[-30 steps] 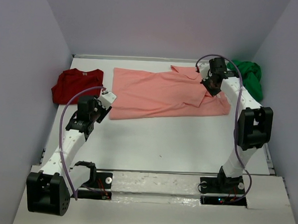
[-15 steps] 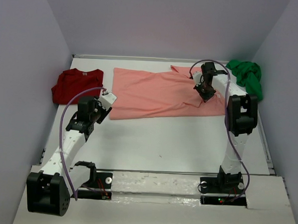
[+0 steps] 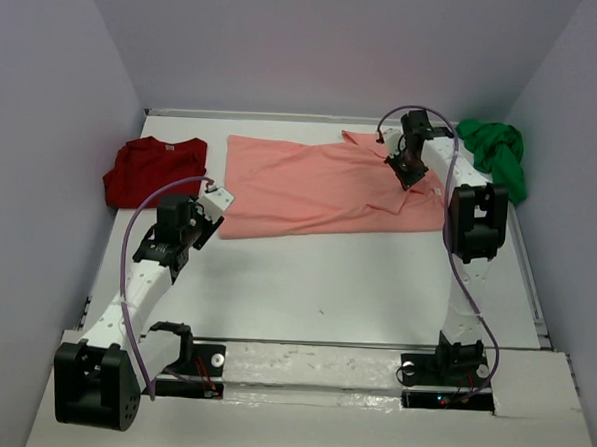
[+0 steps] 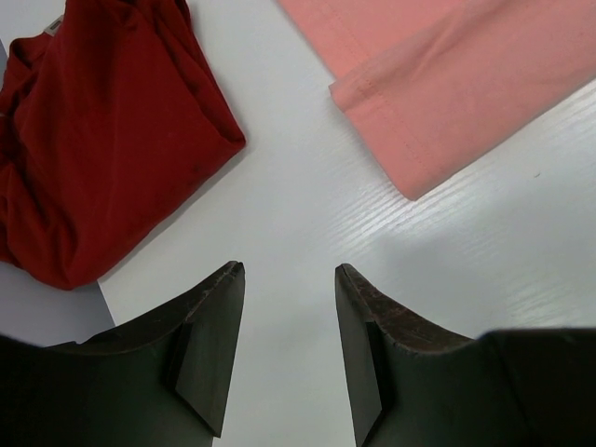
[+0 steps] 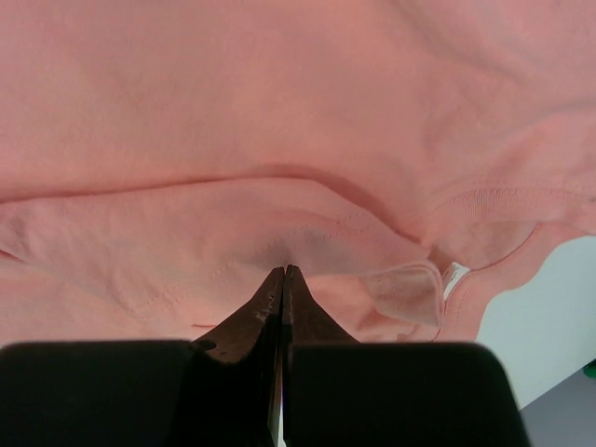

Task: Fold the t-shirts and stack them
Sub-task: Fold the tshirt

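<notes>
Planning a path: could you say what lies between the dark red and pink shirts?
Only bare white table, as the left wrist view shows.

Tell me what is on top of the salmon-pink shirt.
Nothing; the right gripper, shut and empty, is just above the salmon-pink shirt near its collar. Whatever lies beneath the shirt's layers is covered.

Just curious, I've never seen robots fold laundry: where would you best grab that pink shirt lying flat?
The near-left corner of the salmon-pink shirt, approached from the left by the open left gripper. There the doubled cloth ends over bare table, so a finger could probably slip underneath.
</notes>
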